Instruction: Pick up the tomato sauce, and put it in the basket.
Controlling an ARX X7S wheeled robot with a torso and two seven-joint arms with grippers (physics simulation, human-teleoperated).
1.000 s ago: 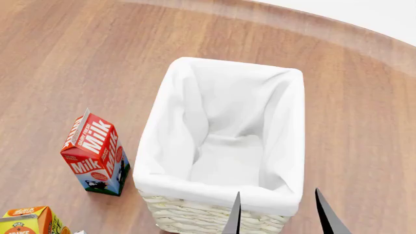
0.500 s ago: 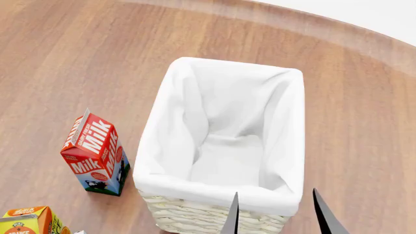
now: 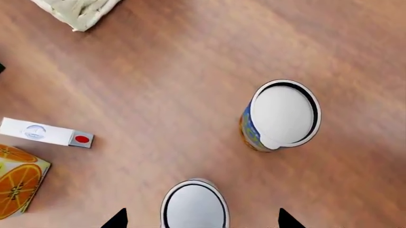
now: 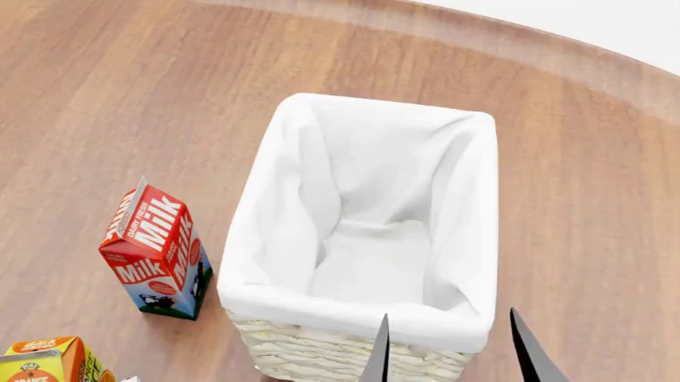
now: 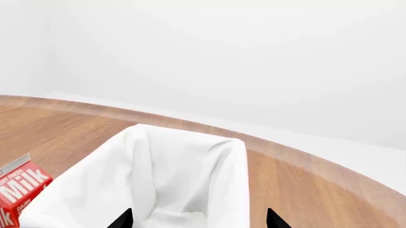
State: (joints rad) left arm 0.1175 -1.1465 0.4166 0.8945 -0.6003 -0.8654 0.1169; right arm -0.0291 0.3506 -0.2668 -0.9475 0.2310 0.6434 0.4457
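- Tabletop [image 4: 107, 95] of brown wood, round at its far edge, carries everything.
- One basket [image 4: 266, 223], cream wicker with a white cloth liner folded over the rim, stands in the middle; nothing lies inside it.
- Two grippers are in view. The right gripper [image 4: 451, 358] shows in the head view as two dark fingers at the basket's near rim. It is aimed forward across the basket's mouth, spread wide and holding nothing. The right wrist view looks level over the liner toward a white wall.
- The left gripper [image 3: 199, 219] points straight down at the table, with its two fingertips spread wide and clear of anything.
- Two cartons stand left of the basket: one red milk carton [image 4: 154, 255] just beside it, and one orange juice carton [image 4: 48, 358] nearer the robot.
- Two cans stand upright on the wood.
- The tomato sauce [image 3: 193, 206] sits directly beneath the left gripper, between its fingertips and untouched. From above only its silver-grey top shows. It is well apart from the basket, outside it.
- The blue-and-yellow can [image 3: 282, 114] stands near it.
- One small white box [image 3: 44, 133] with a red end lies flat by the juice carton.
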